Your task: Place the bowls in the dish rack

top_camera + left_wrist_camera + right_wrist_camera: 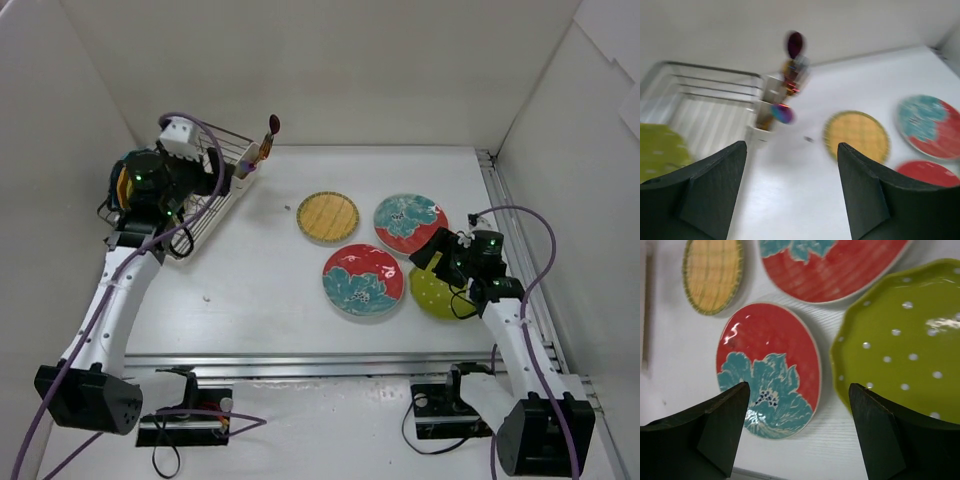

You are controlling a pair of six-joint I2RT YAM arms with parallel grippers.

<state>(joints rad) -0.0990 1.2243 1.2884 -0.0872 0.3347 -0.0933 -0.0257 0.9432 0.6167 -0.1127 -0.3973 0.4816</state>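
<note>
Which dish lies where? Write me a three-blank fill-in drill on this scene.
1. ___ red-and-teal bowls lie on the table.
2. The dotted bowl near the right claw is ___.
3. The left claw has its jaws ___ by the dish rack.
Missing: two; green; open.

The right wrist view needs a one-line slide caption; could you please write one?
Open right tool above a red-and-teal bowl, a green dotted bowl beside it, a tan woven bowl beyond.
</note>
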